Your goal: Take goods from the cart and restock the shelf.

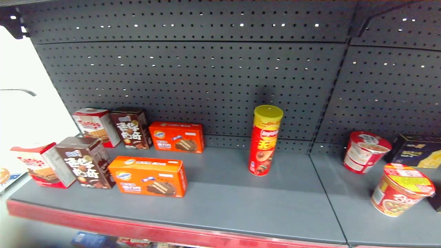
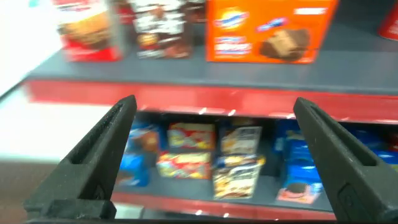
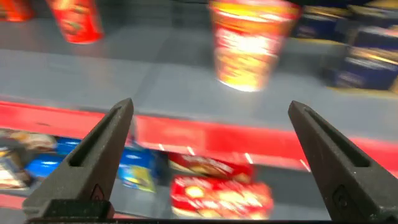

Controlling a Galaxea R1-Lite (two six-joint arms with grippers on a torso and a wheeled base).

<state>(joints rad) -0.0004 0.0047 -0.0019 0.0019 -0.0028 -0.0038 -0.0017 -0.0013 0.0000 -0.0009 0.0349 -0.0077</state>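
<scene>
Head view: on the shelf a red can stands upright near the back. Orange boxes sit left of the can and noodle cups right of it. The packs carry bold print, which I leave unread.

Left wrist view: my left gripper gapes empty before the shelf lip, left of the can.

Right wrist view: my right gripper is also spread and empty, facing the front cup.

I judge I'm yet to grasp the can. Next I must take the can off the shelf.

Lower-shelf packets are blurred; the dark box is cut off.
</scene>
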